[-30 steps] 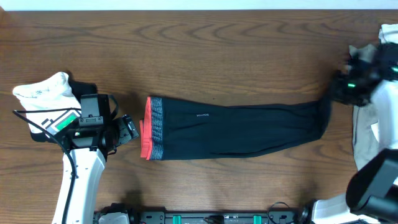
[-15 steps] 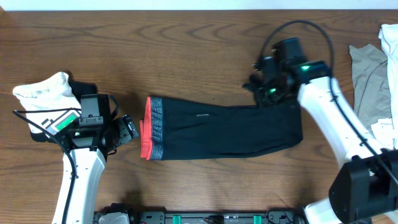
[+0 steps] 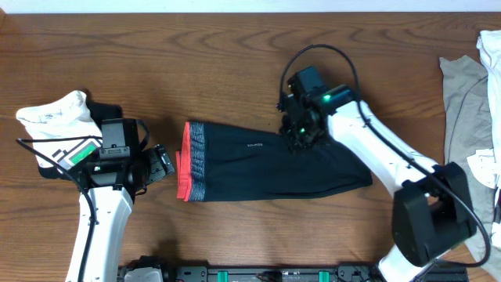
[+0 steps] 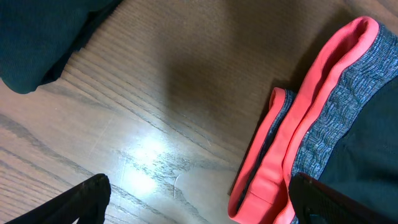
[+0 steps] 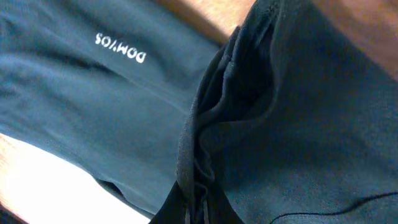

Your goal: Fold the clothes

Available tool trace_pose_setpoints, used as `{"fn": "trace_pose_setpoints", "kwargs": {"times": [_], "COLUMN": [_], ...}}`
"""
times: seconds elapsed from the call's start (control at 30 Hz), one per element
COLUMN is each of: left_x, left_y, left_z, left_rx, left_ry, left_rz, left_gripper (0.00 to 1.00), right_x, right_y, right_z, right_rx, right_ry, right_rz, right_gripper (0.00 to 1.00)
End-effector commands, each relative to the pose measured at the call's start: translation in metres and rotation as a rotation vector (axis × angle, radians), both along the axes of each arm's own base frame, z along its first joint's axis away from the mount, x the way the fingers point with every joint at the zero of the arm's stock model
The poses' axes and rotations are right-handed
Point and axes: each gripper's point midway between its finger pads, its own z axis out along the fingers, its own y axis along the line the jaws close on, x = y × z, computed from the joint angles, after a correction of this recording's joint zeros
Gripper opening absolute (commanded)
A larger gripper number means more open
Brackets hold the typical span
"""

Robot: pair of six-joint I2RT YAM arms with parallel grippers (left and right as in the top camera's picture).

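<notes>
Pants, black, in right claw (seemingly)

Table bears black pants, white top, grey top.

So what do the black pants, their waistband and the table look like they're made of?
The black pants: probably a thin, stretchy matte knit; it bunches in soft folds. The waistband: seemingly elastic, heathered grey knit edged in coral red. The table: wood or wood-look laminate, semi-gloss; visible grain and a glare patch.
</notes>
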Motion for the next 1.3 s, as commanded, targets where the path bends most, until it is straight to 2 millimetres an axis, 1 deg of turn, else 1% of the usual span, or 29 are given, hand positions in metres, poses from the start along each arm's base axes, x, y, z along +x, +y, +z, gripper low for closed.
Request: {"fn": "trace_pose_setpoints", "kwargs": {"times": [0.0,0.2,0.23,0.3,0.4,0.43,0.47,0.63,0.7,0.8,0.87,0.97,1.1,1.2,1.27], "left_x": [-0.003,-0.003,-0.003,-0.003,-0.003,-0.004,-0.004,-0.004,-0.004,-0.004,-0.004,-0.004,-0.004,-0.004,-0.004], "left_y": [0.001,0.001,0.001,0.001,0.001,0.001,0.001,0.001,0.001,0.001,0.001,0.001,0.001,0.001,0.001], "left_z": [-0.001,-0.001,-0.001,-0.001,-0.001,-0.001,-0.002,-0.002,-0.002,-0.002,-0.002,-0.002,-0.002,-0.002,-0.002], "left_rx": [-0.001,-0.001,-0.001,-0.001,-0.001,-0.001,-0.001,-0.001,-0.001,-0.001,-0.001,-0.001,-0.001,-0.001,-0.001], "left_ry": [0.007,0.007,0.007,0.007,0.009,0.009,0.011,0.011,0.011,0.011,0.011,0.011,0.011,0.011,0.011], "left_rz": [0.007,0.007,0.007,0.007,0.007,0.007,0.007,0.007,0.007,0.007,0.007,0.007,0.007,0.007,0.007], "left_gripper": [0.93,0.93,0.94,0.93,0.93,0.93,0.93,0.93,0.93,0.94,0.93,0.93,0.93,0.94,0.93], "right_x": [-0.006,-0.015,-0.017,-0.020,-0.022,-0.022,-0.023,-0.019,-0.015,-0.008,-0.004,-0.005,-0.017,-0.019,-0.020], "right_y": [0.015,0.030,0.032,0.034,0.034,0.034,0.034,0.024,0.018,0.008,0.004,0.007,0.023,0.025,0.025], "right_z": [-0.002,-0.001,-0.001,-0.002,-0.002,-0.002,-0.002,-0.004,-0.005,-0.006,-0.006,-0.005,-0.005,-0.009,-0.016], "right_rx": [0.000,0.003,0.002,0.000,-0.003,-0.004,-0.005,-0.058,-0.092,-0.149,-0.160,-0.141,-0.074,-0.102,-0.127], "right_ry": [0.005,0.001,0.001,0.005,0.010,0.011,0.011,-0.010,-0.027,-0.062,-0.075,-0.067,-0.026,-0.042,-0.050], "right_rz": [0.025,0.073,0.080,0.089,0.092,0.093,0.095,0.085,0.079,0.064,0.054,0.058,0.114,0.135,0.145], "right_gripper": [0.01,0.03,0.06,0.19,0.32,0.40,0.42,0.43,0.48,0.49,0.50,0.51,0.51,0.50,0.50]}}
